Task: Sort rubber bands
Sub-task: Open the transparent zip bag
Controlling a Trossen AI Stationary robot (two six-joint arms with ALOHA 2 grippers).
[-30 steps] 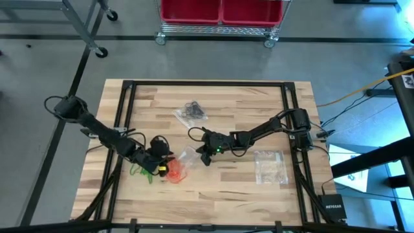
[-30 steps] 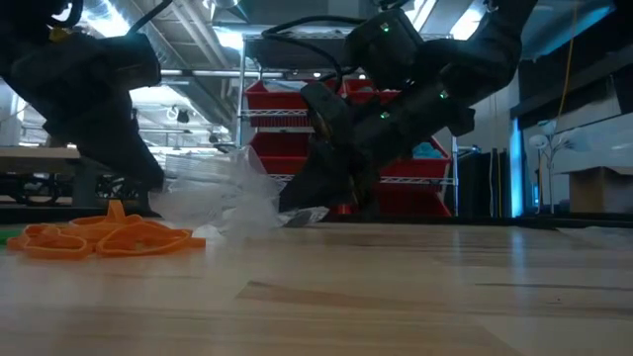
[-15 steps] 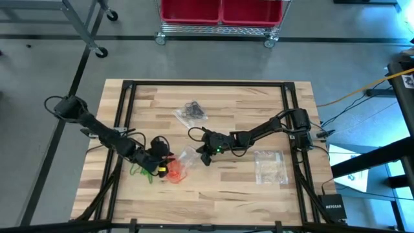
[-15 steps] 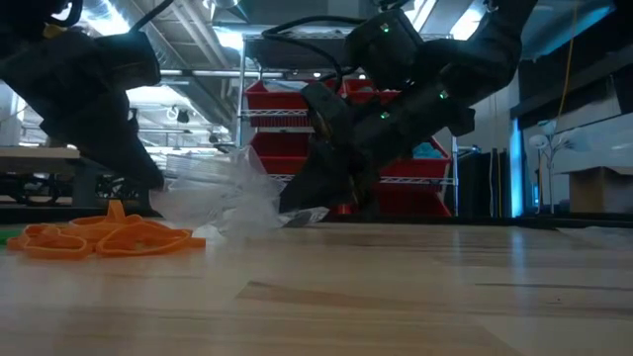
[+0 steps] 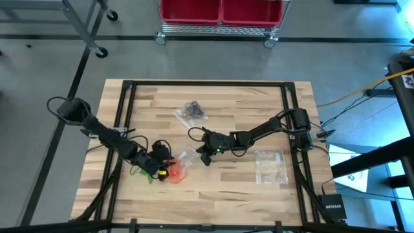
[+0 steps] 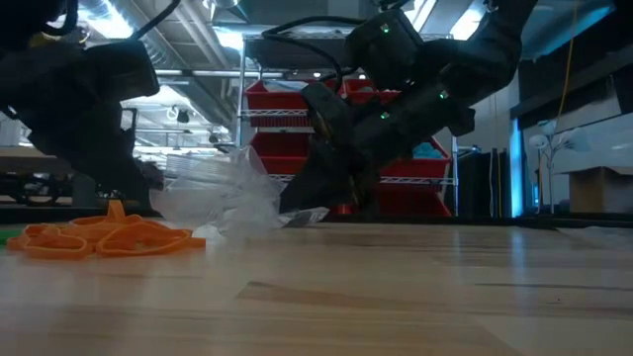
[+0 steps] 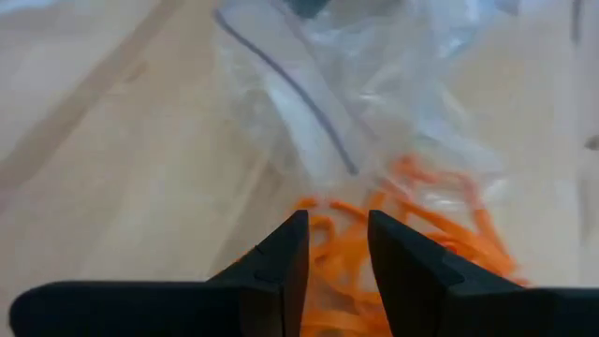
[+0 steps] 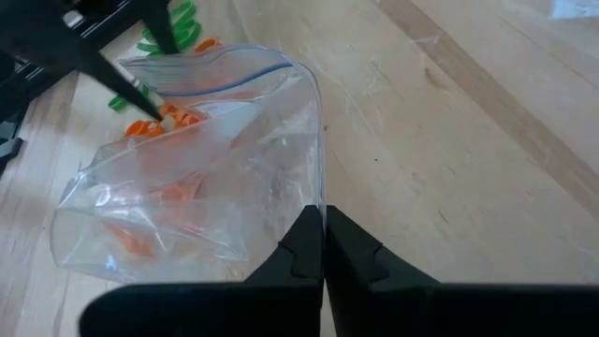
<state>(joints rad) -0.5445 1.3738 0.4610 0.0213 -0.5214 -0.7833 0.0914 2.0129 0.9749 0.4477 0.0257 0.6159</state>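
Left claw [image 7: 332,245] — fingers narrowly apart, nothing visibly gripped — points down over the orange rubber bands [image 7: 412,239] heaped just ahead. Beyond, the clear bag [image 8: 201,159] — its edge pinched by the shut right claw [image 8: 323,245].

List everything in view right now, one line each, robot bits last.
orange rubber bands: a heap, orange-red, front-left of the table at the open bag's mouth
green rubber bands: a few, bright green, left of the orange heap
black rubber bands: a cluster, black, inside a clear bag at table centre-back
open clear bag: one, transparent, mid-table, its edge pinched by the right claw
third clear bag: one, transparent, lying flat on the table's right side
table: one, light wood
red bins: two, red, on the wire cart behind the table
left claw: slightly parted over the orange bands
right claw: shut on the open bag
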